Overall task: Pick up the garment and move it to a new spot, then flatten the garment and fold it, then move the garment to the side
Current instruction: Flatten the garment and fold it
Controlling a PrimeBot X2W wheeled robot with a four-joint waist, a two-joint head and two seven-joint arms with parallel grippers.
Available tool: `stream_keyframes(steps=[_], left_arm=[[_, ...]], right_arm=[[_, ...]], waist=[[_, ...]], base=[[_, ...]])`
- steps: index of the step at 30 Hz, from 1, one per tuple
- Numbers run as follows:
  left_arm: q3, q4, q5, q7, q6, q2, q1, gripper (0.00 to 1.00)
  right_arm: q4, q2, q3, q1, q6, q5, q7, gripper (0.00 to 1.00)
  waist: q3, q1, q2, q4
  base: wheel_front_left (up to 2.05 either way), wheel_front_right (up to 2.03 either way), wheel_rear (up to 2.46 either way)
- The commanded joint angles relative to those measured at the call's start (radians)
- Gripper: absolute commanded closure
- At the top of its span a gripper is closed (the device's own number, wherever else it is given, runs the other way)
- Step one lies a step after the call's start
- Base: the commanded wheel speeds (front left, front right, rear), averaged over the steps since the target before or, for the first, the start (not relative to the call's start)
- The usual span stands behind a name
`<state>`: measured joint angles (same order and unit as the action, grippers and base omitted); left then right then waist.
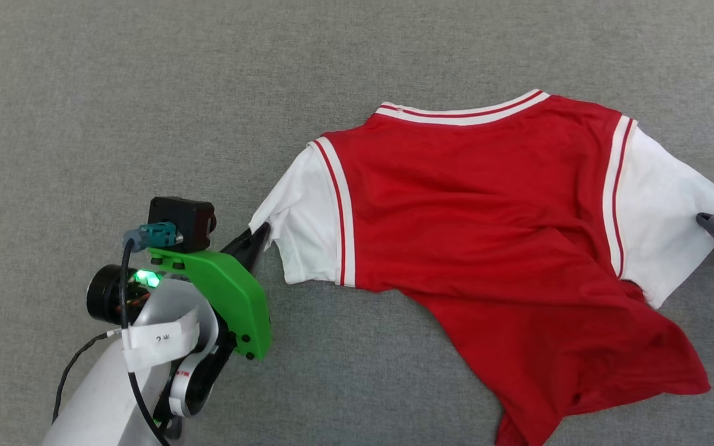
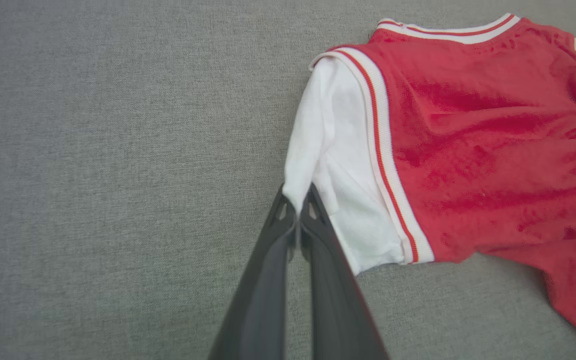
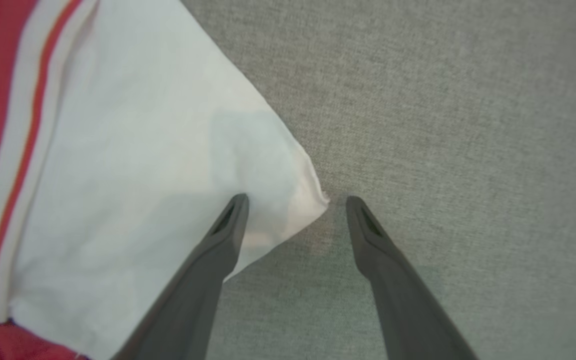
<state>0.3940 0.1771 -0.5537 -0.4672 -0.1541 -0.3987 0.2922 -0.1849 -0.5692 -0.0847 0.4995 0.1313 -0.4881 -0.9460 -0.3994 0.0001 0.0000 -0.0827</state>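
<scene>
The garment (image 1: 487, 217) is a red shirt with white sleeves and striped trim, lying plain side up on the grey cloth surface, collar at the far side. Its hem is bunched and skewed toward the lower right. My left gripper (image 1: 261, 238) is shut on the corner of the left white sleeve (image 2: 318, 150), the fingertips (image 2: 288, 210) pinching the fabric edge. My right gripper (image 3: 295, 200) stands open at the tip of the right white sleeve (image 3: 143, 175); one finger lies over the cloth, the other over bare surface. The right gripper's dark fingertip (image 1: 707, 222) shows at the right edge of the head view.
A grey fabric surface (image 1: 146, 93) spreads all round the shirt, with wide room to the left and at the far side. My left forearm, with its green bracket (image 1: 233, 297) and cables, fills the lower left.
</scene>
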Motion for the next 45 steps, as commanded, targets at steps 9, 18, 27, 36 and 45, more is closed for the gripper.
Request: stream_keyframes(steps=[9, 18, 27, 36, 45], left_arm=[[0.013, -0.015, 0.006, 0.021, 0.006, 0.018, 0.028, 1.0], [0.005, -0.042, 0.004, 0.042, 0.004, 0.016, 0.033, 1.0], [-0.023, -0.072, 0.007, 0.088, 0.002, 0.004, 0.046, 1.0], [-0.072, -0.055, 0.01, 0.124, -0.003, -0.031, 0.074, 1.0], [-0.144, 0.003, 0.019, 0.202, -0.006, -0.067, 0.122, 1.0]], right_arm=[[-0.088, -0.018, -0.105, -0.001, -0.001, -0.029, 0.008, 0.26], [-0.116, -0.037, -0.129, -0.014, -0.001, -0.064, 0.049, 1.0], [-0.095, -0.056, -0.103, 0.007, -0.001, -0.071, 0.21, 1.0], [-0.015, -0.109, -0.051, 0.008, -0.001, -0.087, 0.293, 1.0], [0.103, -0.146, -0.004, 0.008, -0.001, -0.08, 0.359, 1.0]], waist=[[-0.036, -0.0001, 0.0, -0.036], [-0.008, -0.0001, 0.0, -0.026], [0.09, -0.0001, 0.0, 0.012], [0.204, -0.0001, 0.0, 0.053], [0.289, -0.0001, 0.0, 0.078]], base=[[0.0, 0.0, 0.0], [0.0, 0.0, 0.0], [0.0, 0.0, 0.0], [0.0, 0.0, 0.0], [0.0, 0.0, 0.0]])
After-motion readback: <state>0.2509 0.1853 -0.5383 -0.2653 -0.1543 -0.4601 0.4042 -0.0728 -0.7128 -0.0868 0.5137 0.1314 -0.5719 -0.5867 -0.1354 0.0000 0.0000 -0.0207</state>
